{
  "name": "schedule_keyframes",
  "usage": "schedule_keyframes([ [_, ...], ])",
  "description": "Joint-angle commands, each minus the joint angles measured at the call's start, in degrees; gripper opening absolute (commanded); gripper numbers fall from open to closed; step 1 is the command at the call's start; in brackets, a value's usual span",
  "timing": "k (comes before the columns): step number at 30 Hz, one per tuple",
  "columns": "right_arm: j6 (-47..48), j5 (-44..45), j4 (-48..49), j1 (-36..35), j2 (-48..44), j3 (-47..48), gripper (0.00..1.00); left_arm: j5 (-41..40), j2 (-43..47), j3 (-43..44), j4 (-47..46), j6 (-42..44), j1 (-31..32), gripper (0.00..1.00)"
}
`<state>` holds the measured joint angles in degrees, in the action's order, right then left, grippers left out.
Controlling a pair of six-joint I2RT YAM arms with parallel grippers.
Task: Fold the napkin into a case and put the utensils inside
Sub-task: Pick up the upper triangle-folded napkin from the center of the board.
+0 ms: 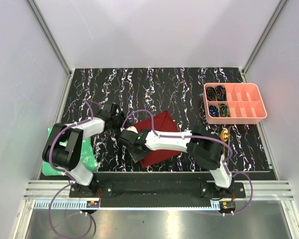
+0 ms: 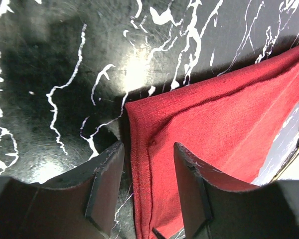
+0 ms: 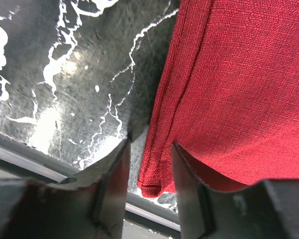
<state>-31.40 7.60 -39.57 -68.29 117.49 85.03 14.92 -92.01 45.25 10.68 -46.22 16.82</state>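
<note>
The black marbled tabletop [image 1: 114, 84] holds the dark red napkin [image 1: 164, 124] in its middle, near the front edge, folded in layers. A pink tray [image 1: 234, 120] sits well apart at the far right. The left end effector [image 2: 148, 149] is released, with one finger on each side of the napkin's hemmed edge. The right end effector [image 3: 149, 147] is released too, around the near corner. A gold utensil [image 1: 224, 133] lies beside the right arm, not yet in the cloth. If one end effector grabs only the top layer, or pulls harder than the other, the fold could slip open.
</note>
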Motion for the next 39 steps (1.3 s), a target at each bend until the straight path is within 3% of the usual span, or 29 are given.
schedule_keyframes([
  [1,0.2,3.56,-0.68,-0.96,2.21,1.28,0.45,0.55,1.92,1.15,0.83,-0.02,-1.96,0.51],
  [10,-0.42,8.84,-3.14,-2.37,6.6,1.8,0.29,1.69,4.29,-0.43,2.07,0.86,-3.46,0.55],
  [17,0.19,12.27,-4.29,-2.46,4.07,2.94,0.0,6.16,4.56,-2.27,-0.13,0.52,-3.81,0.57],
  [27,1.78,7.17,-3.5,-0.09,-5.07,3.65,0.0,9.87,4.47,-4.39,-3.65,-2.12,-3.72,0.58],
  [39,1.87,3.83,-1.12,1.93,-8.42,0.92,0.0,10.57,1.39,-2.98,-5.49,-3.79,-3.46,0.58],
])
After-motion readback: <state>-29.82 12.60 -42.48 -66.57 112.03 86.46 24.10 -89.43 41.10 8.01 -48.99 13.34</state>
